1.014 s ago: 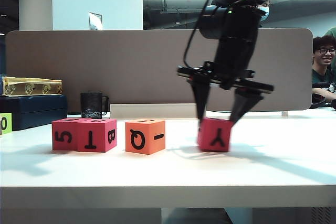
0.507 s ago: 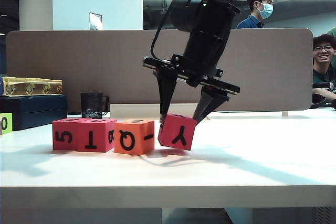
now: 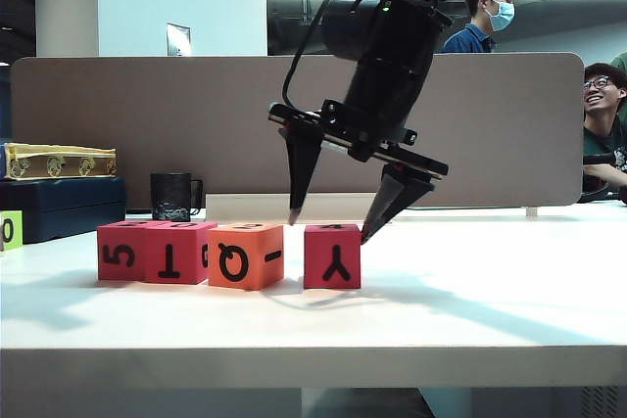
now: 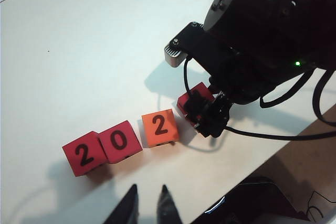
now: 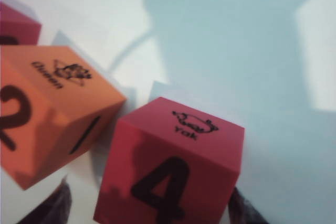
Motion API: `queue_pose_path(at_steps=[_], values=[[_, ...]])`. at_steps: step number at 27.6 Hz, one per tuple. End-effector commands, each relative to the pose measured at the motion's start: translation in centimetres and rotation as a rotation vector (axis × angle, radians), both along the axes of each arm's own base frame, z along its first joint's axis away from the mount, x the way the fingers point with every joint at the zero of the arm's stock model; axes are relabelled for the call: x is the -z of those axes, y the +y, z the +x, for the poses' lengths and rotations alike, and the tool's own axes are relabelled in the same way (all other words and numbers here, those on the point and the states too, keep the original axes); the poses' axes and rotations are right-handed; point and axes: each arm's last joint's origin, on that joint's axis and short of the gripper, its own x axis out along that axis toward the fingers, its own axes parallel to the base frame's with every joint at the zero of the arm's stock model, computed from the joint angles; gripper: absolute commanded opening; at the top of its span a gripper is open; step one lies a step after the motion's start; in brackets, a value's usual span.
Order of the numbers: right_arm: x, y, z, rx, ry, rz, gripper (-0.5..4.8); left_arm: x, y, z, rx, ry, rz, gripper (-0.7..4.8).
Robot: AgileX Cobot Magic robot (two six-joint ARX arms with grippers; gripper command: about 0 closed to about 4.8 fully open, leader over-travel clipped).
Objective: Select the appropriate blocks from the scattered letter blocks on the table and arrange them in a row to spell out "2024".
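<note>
Exterior view shows me the right pincer (image 3: 326,224) standing wide over the last pinkish-red block (image 3: 332,256), its tips either side of the top edges and no longer gripping; the block sits flat on the bench (image 3: 470,291). To its left stand the orange block (image 3: 245,255) and two more pinkish-red blocks (image 3: 157,252), those two touching. From the left wrist view the tops read 2, 0, 2, and the right wrist view shows a 4 on the block (image 5: 170,174) under my right pincer, so the row spells what I want.

I judge I am at the release of the fourth block. A narrow gap shows between it and the orange one, and the orange one also stands slightly apart from the pair. The next move, as I see it, calls for lifting the right pincer straight up so neither tip catches the block, then perhaps a nudge to close the gaps.

My left pincer (image 4: 148,203) hangs near the front of the row, its tips close together with nothing between them.

Against half a second ago, the block was tilted and clamped between the tips; now it lies square and the tips have spread. A second ago it was well off to the right, and the orange block has been pushed leftward since.
</note>
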Motion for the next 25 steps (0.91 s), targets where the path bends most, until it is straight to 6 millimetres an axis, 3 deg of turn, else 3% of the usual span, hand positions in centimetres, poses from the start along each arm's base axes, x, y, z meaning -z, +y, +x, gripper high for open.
queue_pose_path(at_steps=[1, 11, 16, 18, 22, 25], values=[[-0.4, 0.2, 0.1, -0.004, -0.011, 0.02, 3.8, -0.3, 0.1, -0.2, 0.005, -0.014, -0.009, 0.47], [-2.1, 0.5, 0.6, -0.005, -0.062, 0.046, 3.8, -0.3, 0.1, -0.2, 0.004, -0.008, -0.006, 0.47], [-3.2, -0.7, 1.0, 0.009, -0.101, 0.024, 3.77, -0.2, 0.2, -0.3, 0.004, 0.004, 0.003, 0.47], [-3.3, -1.7, 1.1, 0.019, -0.102, -0.032, 3.27, -0.1, 0.2, -0.3, 0.004, 0.008, 0.005, 0.47], [-2.9, -3.1, 1.0, 0.014, -0.072, -0.141, 1.3, -0.1, 0.2, -0.4, 0.005, 0.01, 0.007, 0.47], [-2.7, -3.3, 0.9, 0.008, -0.055, -0.162, 0.93, -0.1, 0.2, -0.3, 0.005, 0.01, 0.007, 0.47]])
